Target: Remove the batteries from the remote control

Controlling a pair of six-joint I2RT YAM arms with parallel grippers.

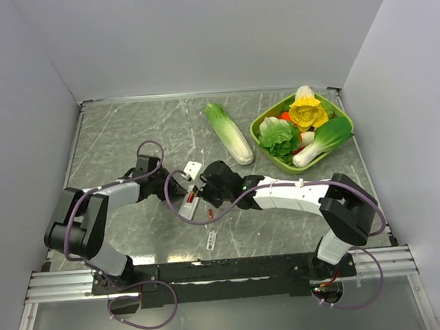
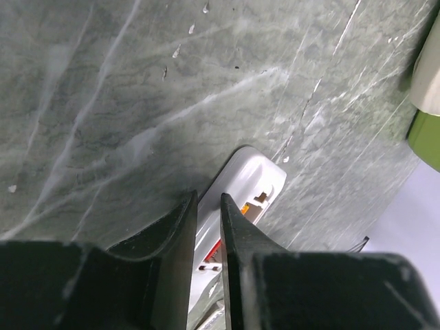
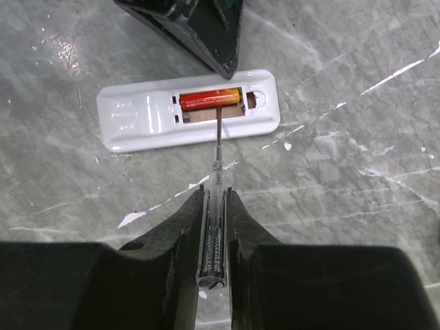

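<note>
The green marbled tabletop (image 1: pixel 114 141) is carrying everything. A green bowl (image 1: pixel 255 133) of vegetables and a long cabbage (image 1: pixel 229 134) are sitting well apart from the work, toward the far right. Near the middle, the white remote (image 3: pixel 137 120) is lying flat with its back open and the compartment facing up, and its small white cover (image 1: pixel 192 168) is lying near it on the near side. The left hand (image 2: pixel 208 206) is reaching in with its fingers nearly together and nothing between them, its tip sitting at the remote's far edge, apparently steadying it. The right hand (image 3: pixel 216 199) is clamping the clear handle of a thin screwdriver (image 3: pixel 213 240), whose shaft is pointing into the compartment, its tip sitting at the nearer slot, which is looking empty. One red-and-gold battery (image 3: pixel 208 100) is sitting in the slot nearer the left hand, just beside that tip; the second one is lying loose on the table beside the remote. The remote is looking light and slick, so it is likely to skid on the smooth stone unless pinned. The battery is small, stiff and round, probably sprung in place and prone to rolling once freed. Levering up one end and then pinching it across the middle is seeming the safest hold.
</note>
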